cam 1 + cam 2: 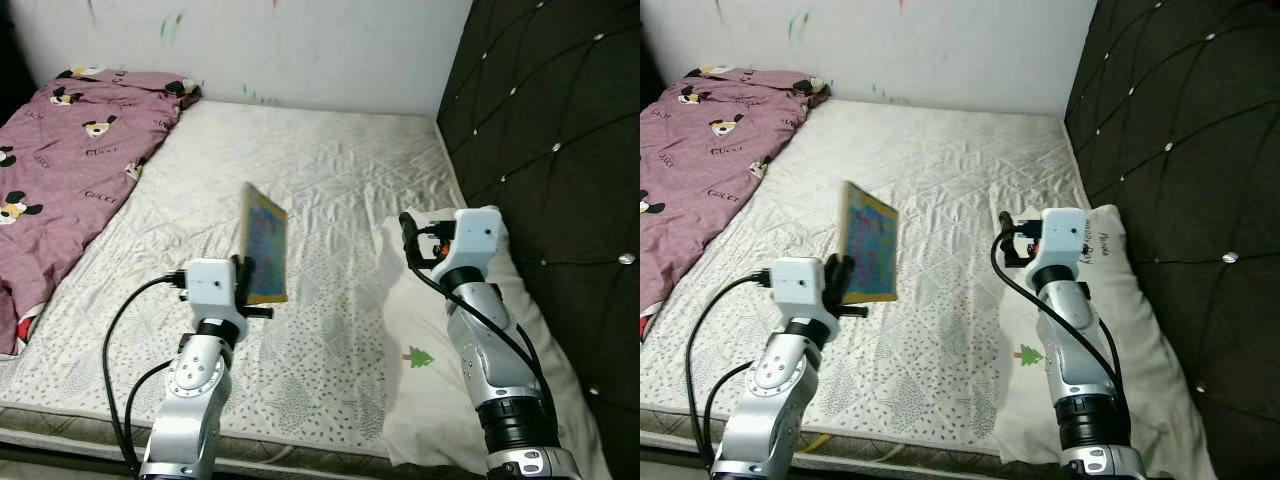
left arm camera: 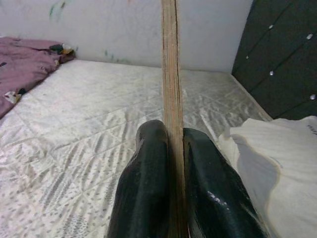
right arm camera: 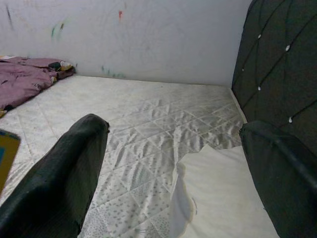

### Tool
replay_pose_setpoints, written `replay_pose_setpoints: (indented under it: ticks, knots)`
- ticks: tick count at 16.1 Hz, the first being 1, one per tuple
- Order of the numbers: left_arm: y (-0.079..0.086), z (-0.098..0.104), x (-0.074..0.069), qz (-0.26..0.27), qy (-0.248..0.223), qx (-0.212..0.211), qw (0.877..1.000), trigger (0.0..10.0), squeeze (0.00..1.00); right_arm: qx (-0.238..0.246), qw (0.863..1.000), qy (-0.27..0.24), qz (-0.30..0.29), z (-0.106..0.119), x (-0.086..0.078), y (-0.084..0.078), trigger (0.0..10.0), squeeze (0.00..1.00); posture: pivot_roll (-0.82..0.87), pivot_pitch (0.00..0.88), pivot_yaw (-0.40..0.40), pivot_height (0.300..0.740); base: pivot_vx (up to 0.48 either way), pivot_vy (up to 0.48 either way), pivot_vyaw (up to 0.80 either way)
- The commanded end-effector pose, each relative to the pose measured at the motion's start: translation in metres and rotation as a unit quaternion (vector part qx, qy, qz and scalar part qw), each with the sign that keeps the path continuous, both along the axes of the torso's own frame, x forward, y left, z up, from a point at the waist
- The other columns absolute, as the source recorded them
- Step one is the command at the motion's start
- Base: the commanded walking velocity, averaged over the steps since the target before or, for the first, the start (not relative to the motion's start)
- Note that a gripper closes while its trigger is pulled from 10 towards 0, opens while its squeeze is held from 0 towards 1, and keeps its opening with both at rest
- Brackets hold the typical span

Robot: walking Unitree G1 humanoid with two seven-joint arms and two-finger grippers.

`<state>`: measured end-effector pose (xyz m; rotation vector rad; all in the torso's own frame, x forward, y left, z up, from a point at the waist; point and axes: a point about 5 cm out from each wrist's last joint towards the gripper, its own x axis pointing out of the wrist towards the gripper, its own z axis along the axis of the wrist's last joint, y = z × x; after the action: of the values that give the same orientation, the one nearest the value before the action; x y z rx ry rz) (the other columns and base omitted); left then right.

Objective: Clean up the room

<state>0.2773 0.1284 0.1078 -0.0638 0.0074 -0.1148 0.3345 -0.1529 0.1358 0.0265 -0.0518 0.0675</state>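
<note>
— Two arms are up over the bed. What does the left one hold?

— The left gripper (image 2: 171,163) is clamped on a thin book (image 1: 266,247), one black finger on each face. The book stands on edge above the mattress (image 1: 330,170), colourful cover turned to the robot's right. From the left wrist only its tan page edge can be seen, running up between the fingers (image 2: 143,183); the cover print is too small to read.

— And the right gripper?

— The right gripper (image 3: 173,163) hovers over the far end of the white pillow (image 1: 430,370), fingers spread wide with nothing between them. From the head views its fingers are mostly hidden behind the white wrist block, so the spread is plain only from the wrist camera.

— What lies on the bed otherwise?

— A pink blanket (image 1: 70,160) printed with cartoon dogs, bunched along the robot's left side; its near end is cut off by the picture edge. The pillow lies against the dark quilted headboard (image 1: 560,150) on the right and carries a small green tree print (image 1: 416,356); part of it is covered by the right arm.

— Anything hard to make out?

— Some dark item sits where the blanket meets the wall (image 1: 300,50), too small to tell. The wall has faint coloured scribbles.
</note>
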Motion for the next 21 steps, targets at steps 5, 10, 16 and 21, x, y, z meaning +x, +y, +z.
replay_pose_setpoints:
  ticks: [5, 10, 16, 21]
  knots:
    - [-0.007, -0.012, -0.004, -0.025, 0.064, -0.131, 0.989, 10.0, 0.0, 0.011, 1.0, 0.009, 0.001, -0.004, -0.004, 0.0, 10.0, 0.0, 0.03, 0.0, -0.035, 0.74, 0.0, 0.0, 0.0]
    - [-0.01, -0.017, -0.013, -0.038, 0.099, -0.144, 0.984, 10.0, 0.0, 0.005, 1.0, 0.009, -0.008, -0.004, -0.004, -0.005, 10.0, 0.0, 0.03, 0.0, -0.04, 0.74, 0.0, 0.0, 0.0]
    - [0.019, -0.006, -0.006, 0.028, 0.046, -0.009, 0.999, 10.0, 0.0, 0.015, 1.0, 0.021, 0.001, -0.008, -0.006, 0.004, 10.0, 0.0, 0.05, 0.0, -0.052, 0.74, 0.0, 0.0, -0.62]
    - [0.032, 0.004, -0.015, -0.005, -0.007, 0.011, 1.0, 10.0, 0.0, 0.009, 1.0, 0.015, 0.0, -0.004, -0.002, 0.0, 10.0, 0.0, 0.05, 0.0, -0.053, 0.74, 0.0, 0.0, 0.0]
